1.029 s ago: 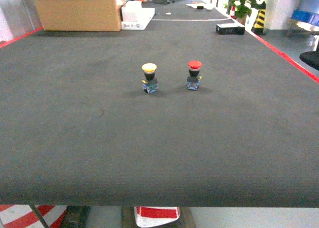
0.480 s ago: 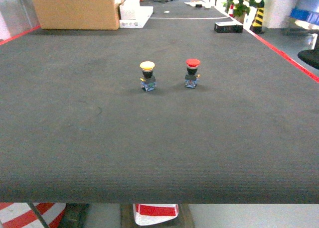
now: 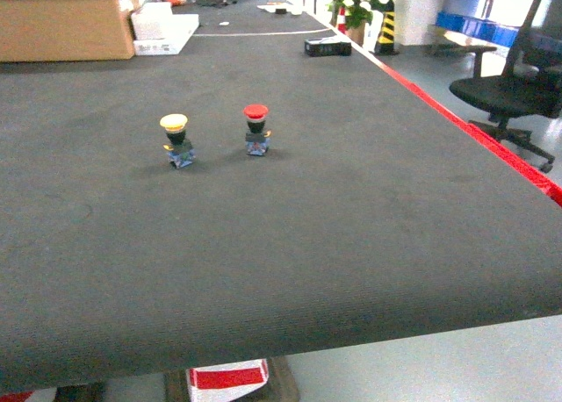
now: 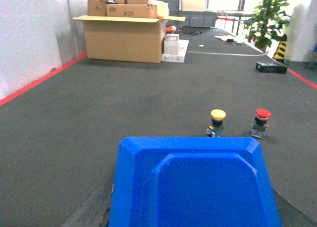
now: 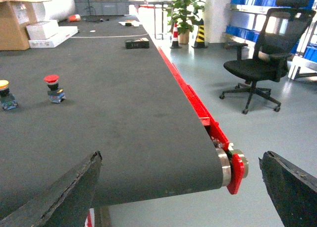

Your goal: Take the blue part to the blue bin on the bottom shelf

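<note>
The blue part [image 4: 198, 187], a bright-blue boxy piece with bevelled corners, fills the bottom of the left wrist view. My left gripper [image 4: 193, 212] is shut on it, and a dark finger [image 4: 94, 209] shows at its left side. In the right wrist view my right gripper [image 5: 181, 187] is open, its fingers [image 5: 59, 197] spread wide over the belt's near end with nothing between them. Neither gripper shows in the head view. The bottom shelf is out of view. Distant blue crates [image 5: 242, 0] sit on a rack; I cannot tell whether one is the blue bin.
A yellow-capped push-button [image 3: 176, 139] and a red-capped push-button [image 3: 255, 128] stand on the dark grey belt [image 3: 281, 244]. A red rail [image 3: 474, 134] edges its right side. A black office chair [image 3: 514, 77] stands on the floor beyond. Cardboard boxes [image 4: 124, 36] sit far left.
The head view has swung to the right: both push-buttons slid left in the picture, and more of the belt's right edge, the floor and the office chair came into view.
</note>
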Robot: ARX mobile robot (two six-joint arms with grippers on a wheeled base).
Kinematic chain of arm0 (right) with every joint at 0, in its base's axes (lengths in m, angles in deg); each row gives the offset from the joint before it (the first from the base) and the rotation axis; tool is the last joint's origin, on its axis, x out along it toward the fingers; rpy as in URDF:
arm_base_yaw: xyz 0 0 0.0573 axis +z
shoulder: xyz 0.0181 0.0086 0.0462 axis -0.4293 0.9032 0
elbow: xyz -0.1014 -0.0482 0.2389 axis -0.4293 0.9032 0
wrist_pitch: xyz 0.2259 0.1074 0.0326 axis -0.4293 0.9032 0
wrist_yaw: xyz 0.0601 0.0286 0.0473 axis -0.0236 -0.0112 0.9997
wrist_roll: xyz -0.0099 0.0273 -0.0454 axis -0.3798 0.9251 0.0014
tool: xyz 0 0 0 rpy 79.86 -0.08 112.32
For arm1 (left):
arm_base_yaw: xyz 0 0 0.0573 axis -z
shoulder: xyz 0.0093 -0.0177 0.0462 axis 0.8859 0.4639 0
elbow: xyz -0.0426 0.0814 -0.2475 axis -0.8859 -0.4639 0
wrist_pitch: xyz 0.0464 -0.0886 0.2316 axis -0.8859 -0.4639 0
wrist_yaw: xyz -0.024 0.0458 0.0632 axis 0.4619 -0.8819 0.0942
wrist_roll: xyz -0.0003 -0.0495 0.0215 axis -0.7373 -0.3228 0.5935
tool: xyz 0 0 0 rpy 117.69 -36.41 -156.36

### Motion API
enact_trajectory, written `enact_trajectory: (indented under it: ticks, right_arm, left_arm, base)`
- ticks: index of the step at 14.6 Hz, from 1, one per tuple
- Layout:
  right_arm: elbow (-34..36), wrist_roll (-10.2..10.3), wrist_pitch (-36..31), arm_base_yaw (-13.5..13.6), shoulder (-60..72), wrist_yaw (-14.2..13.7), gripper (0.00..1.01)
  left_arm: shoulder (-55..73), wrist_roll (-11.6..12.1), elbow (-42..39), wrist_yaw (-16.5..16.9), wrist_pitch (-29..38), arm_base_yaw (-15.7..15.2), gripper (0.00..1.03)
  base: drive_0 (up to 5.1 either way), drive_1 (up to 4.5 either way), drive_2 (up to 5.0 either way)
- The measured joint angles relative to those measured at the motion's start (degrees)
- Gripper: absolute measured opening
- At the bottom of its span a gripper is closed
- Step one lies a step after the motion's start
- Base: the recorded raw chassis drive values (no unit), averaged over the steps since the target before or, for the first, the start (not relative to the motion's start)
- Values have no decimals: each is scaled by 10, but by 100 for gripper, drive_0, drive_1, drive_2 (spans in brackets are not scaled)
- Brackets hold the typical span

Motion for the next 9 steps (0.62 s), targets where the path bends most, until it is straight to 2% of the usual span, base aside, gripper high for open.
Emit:
enact_trajectory:
  ticks: [9]
  right_arm:
    - [0, 0, 0, 0, 0, 0, 98]
  left_arm:
    - [0, 0, 0, 0, 0, 0, 43]
  base:
    - [-156, -156, -156]
